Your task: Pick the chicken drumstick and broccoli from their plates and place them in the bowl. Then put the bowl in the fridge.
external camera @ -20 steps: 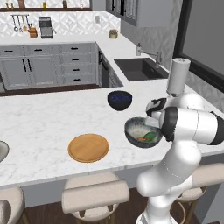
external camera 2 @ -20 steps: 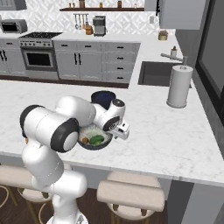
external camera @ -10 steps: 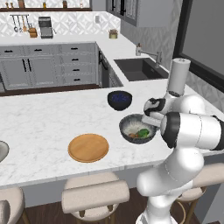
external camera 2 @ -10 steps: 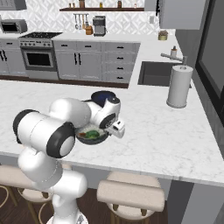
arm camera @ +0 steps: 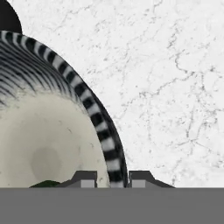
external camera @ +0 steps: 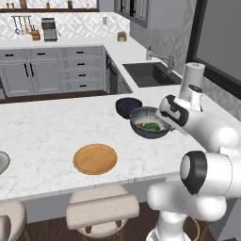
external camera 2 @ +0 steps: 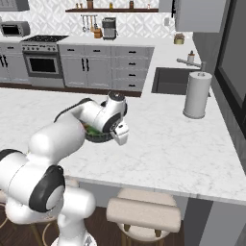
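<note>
Fingers: the gripper (arm camera: 112, 178) is seen in the hand view clamped on the rim of the bowl (external camera: 149, 123), one finger inside the wall and one outside.
Bowl: it is held above the white marble tabletop (external camera: 47, 132), near the tabletop's middle; whether its underside touches the stone cannot be told.
Left base view: the bowl's open top is shown, with the green broccoli (external camera: 151, 126) and an orange-brown piece, taken to be the chicken drumstick (external camera: 140, 125), lying inside.
Right base view: most of the bowl (external camera 2: 98, 135) is hidden by the white arm; a dark rim and a speck of green are seen below the wrist.
Hand view: the pale inside of the bowl (arm camera: 48, 144), its black-and-white striped rim and a sliver of broccoli (arm camera: 45, 184) at the bottom edge are shown close up.
Neighbours: the small dark navy bowl (external camera: 128, 106) stands just behind the held bowl; the orange-tan wooden plate (external camera: 95, 158) lies well to its left, near the front edge, with nothing on it; the rim of the grey-rimmed plate (external camera: 3, 161) is cut off at the picture's left edge.
Open room: a broad stretch of bare tabletop (external camera 2: 182, 144) is seen right of the arm, up to the paper towel roll (external camera 2: 196, 94) and the sink (external camera 2: 175, 80).
Edges: at least three stools (external camera: 102, 211) are tucked under the front edge.
</note>
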Robot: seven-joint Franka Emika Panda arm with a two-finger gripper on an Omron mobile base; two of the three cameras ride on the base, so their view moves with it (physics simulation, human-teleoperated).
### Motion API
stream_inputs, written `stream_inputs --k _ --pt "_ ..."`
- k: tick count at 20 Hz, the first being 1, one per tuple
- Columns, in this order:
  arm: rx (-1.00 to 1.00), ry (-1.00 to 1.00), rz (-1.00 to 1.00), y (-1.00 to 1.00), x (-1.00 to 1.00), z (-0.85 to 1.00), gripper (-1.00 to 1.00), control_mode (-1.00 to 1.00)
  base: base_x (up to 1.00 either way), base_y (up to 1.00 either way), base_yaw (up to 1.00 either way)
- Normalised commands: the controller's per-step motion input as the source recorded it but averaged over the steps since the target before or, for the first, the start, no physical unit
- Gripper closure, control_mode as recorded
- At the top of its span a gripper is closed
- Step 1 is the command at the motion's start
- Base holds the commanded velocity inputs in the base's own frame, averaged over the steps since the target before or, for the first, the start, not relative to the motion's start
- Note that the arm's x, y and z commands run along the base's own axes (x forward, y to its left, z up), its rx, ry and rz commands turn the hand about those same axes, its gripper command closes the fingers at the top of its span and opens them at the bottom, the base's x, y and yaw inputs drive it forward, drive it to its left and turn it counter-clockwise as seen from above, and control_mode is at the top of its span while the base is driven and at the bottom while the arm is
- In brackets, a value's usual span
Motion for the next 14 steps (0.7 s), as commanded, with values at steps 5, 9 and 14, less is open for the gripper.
stream_inputs --k 5,9,14 --pt "0.0 0.0 0.01 0.04 -1.0 1.0 1.0 -1.0 0.0 0.0 0.0" --pt "0.0 0.0 0.08 0.19 -1.0 0.99 1.0 -1.0 0.0 0.0 0.0" --pt "-0.08 0.04 0.06 0.29 -0.45 0.18 1.0 -1.0 0.0 0.0 0.0"
